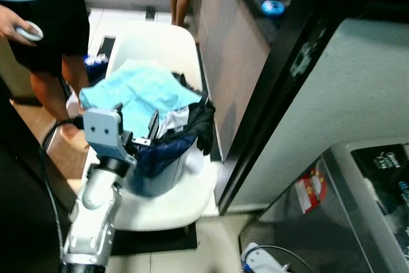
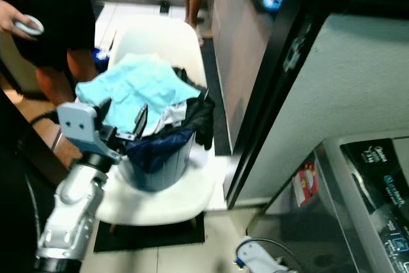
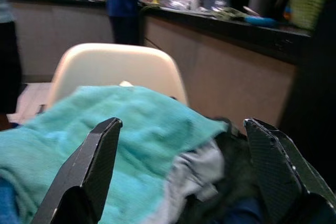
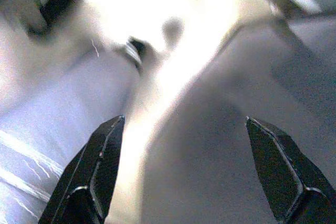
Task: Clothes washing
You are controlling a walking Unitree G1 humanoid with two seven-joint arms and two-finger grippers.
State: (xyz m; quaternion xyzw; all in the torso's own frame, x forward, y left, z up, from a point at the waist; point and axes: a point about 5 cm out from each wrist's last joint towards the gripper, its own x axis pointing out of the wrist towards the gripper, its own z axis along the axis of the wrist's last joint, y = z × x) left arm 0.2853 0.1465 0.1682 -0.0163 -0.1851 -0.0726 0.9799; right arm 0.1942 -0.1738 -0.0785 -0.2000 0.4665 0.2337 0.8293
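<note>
Laundry pile [image 1: 150, 103], turquoise towel [image 1: 137, 91] on top, dark clothes at 3 o'clock side, heaped in basket [image 1: 160, 174] on white chair [image 1: 169, 206]. Left gripper [image 1: 135, 129] at pile's 8 o'clock edge, fingers spread wide, nothing held. Right gripper [image 4: 184, 177] spread wide too, empty, over blurred surface. Washing machine [image 1: 367, 196] at 4 o'clock. Person [image 1: 41, 23] at 10 o'clock. Judgement: task barely begun; everything left to move and load.
</note>
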